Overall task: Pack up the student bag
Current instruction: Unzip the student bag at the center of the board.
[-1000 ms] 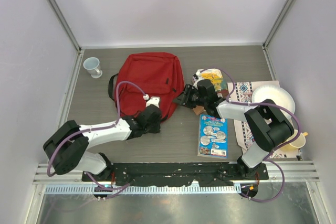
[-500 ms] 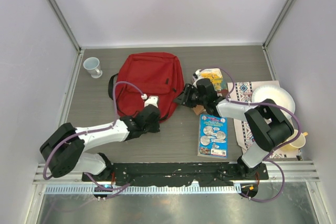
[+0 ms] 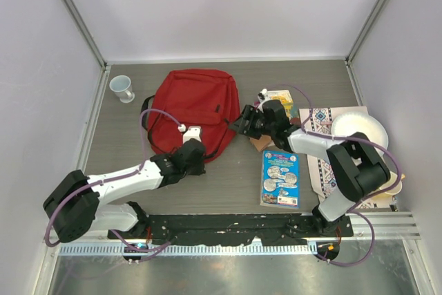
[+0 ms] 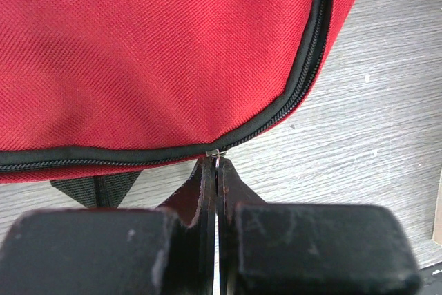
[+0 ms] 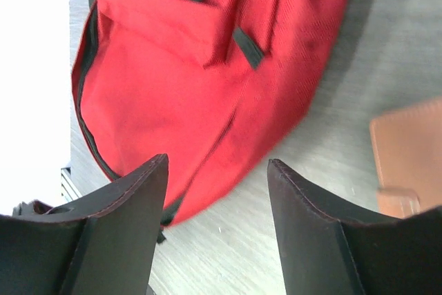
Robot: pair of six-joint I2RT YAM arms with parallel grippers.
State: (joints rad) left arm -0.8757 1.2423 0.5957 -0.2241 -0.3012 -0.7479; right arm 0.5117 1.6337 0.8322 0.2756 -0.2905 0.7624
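Two arms reach toward the red backpack [image 3: 197, 98], which lies flat on the grey table [image 3: 124, 143] in the upper middle of the top view; its black straps poke out at its left side. The left gripper [image 3: 196, 144] sits at the bag's lower edge; in the left wrist view its fingers [image 4: 207, 177] are pressed tight together, and the small metal zipper pull [image 4: 215, 152] is pinched at their tips, right on the black zipper line that curves along the red fabric. The right gripper [image 3: 238, 124] hovers just beside the bag's right edge; in the right wrist view its two fingers [image 5: 138, 191] stand spread wide apart and grasp nothing, with the front pocket visible beyond them and a brown flat thing [image 5: 407, 150] at the right edge of the frame. Other items lie apart from the bag: a white cup [image 3: 122, 88] at the upper left, a picture book [image 3: 280, 179] at the lower middle, and a white plate [image 3: 359, 131] on a patterned mat [image 3: 319, 124] at the right.
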